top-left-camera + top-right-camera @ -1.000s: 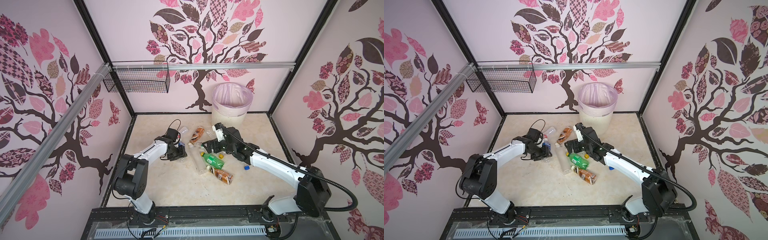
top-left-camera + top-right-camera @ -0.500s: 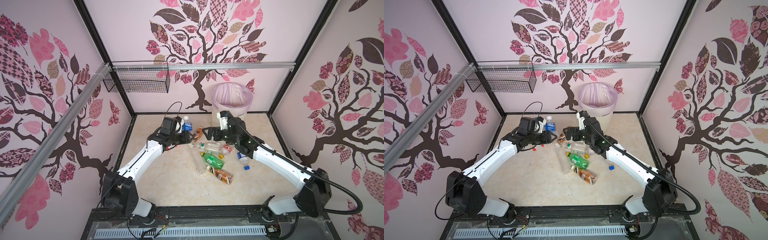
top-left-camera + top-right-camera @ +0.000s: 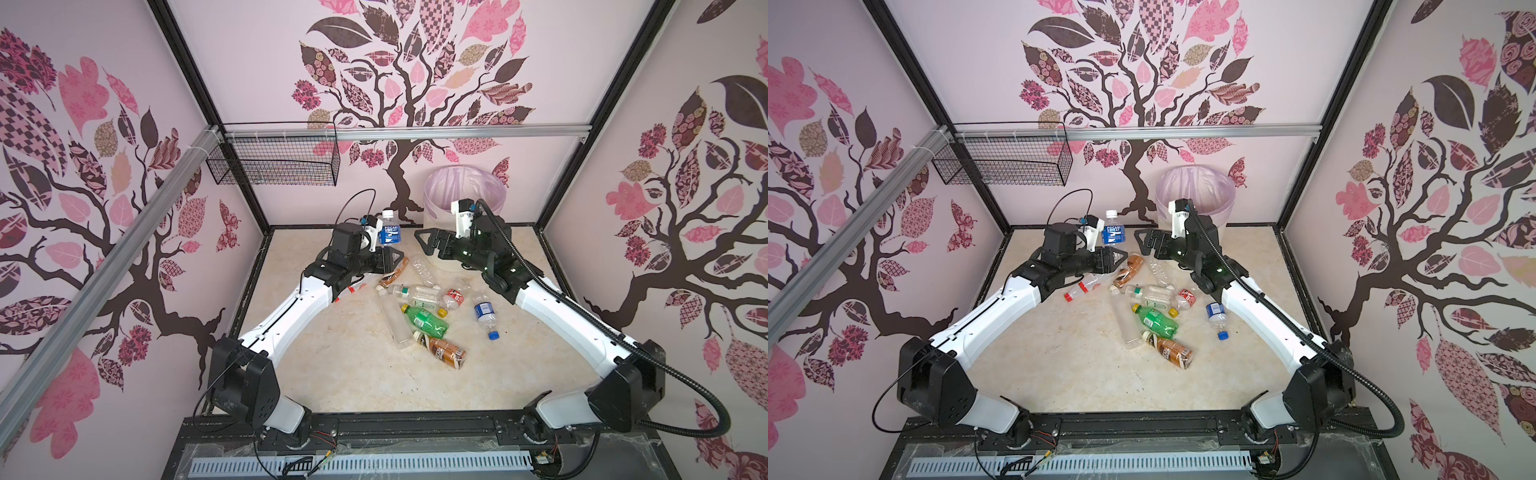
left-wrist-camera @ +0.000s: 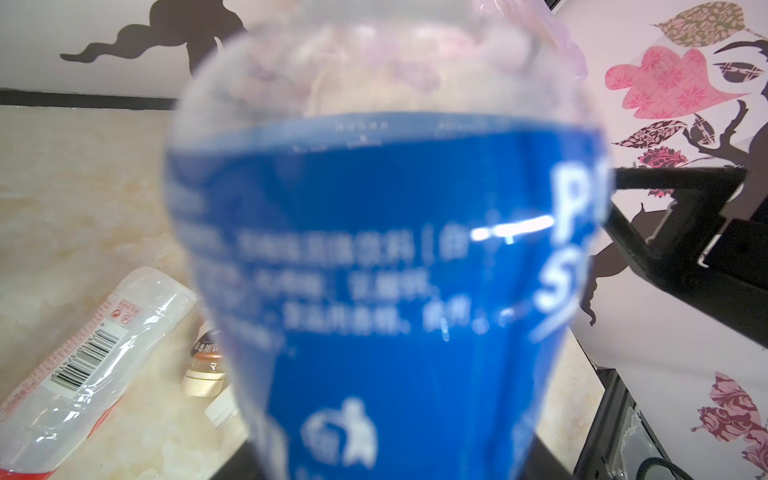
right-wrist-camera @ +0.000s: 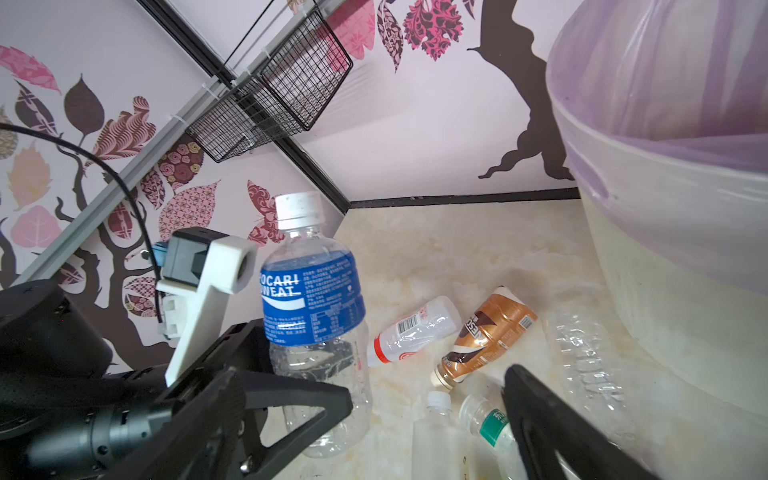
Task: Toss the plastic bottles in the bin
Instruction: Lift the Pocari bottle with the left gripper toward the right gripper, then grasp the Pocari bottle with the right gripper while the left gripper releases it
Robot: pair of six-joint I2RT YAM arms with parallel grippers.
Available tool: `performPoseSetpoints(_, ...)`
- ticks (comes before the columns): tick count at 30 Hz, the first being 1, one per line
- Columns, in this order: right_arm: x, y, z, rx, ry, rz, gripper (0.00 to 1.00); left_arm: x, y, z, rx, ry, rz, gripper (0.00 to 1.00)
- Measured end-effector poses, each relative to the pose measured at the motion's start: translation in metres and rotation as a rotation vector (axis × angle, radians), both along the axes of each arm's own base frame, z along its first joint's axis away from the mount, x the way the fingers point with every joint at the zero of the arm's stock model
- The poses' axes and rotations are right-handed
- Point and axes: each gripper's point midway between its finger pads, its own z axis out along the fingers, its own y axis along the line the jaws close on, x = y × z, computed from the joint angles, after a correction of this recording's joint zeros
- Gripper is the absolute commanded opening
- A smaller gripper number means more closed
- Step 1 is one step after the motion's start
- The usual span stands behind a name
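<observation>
A black wire basket (image 3: pixel 274 166) hangs from the rail at the back left. The left gripper (image 3: pixel 390 258) pinches the clear lower part of 1 upright blue-labelled bottle (image 3: pixel 390 232) with a white cap. The other plastic bottles (image 3: pixel 419 294) lie strewn on the marbled beige floor (image 3: pixel 353 374): crumpled clear ones, 1 green, 2 brown-labelled. The right gripper (image 3: pixel 428 245) is spread and empty. Its arm partly hides the round cream bin (image 3: pixel 434 222), lined with a pale pink bag (image 3: pixel 465 189).

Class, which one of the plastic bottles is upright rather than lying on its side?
The blue-labelled bottle with the white cap, held in the left end effector; the other bottles all lie flat on the floor.
</observation>
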Motion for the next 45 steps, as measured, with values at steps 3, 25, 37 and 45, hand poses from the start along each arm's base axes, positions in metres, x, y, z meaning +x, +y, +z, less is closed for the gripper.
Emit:
performPoseSetpoints(3,0.0,0.01,-0.005,-0.004,0.003,0.025,0.98,-0.002,-0.005,0.002,-0.004,-0.007,-0.013,0.53)
performPoseSetpoints(25,0.018,0.052,-0.019,-0.038,0.013,0.116,0.84,-0.017,-0.024,-0.002,-0.011,0.006,-0.076,0.54)
performPoseSetpoints(37,0.019,0.07,-0.029,-0.043,0.03,0.156,0.74,-0.018,-0.025,-0.003,-0.011,0.009,-0.078,0.54)
performPoseSetpoints(45,0.02,0.069,-0.028,-0.05,0.025,0.154,0.6,-0.019,-0.026,-0.003,-0.011,0.008,-0.079,0.58)
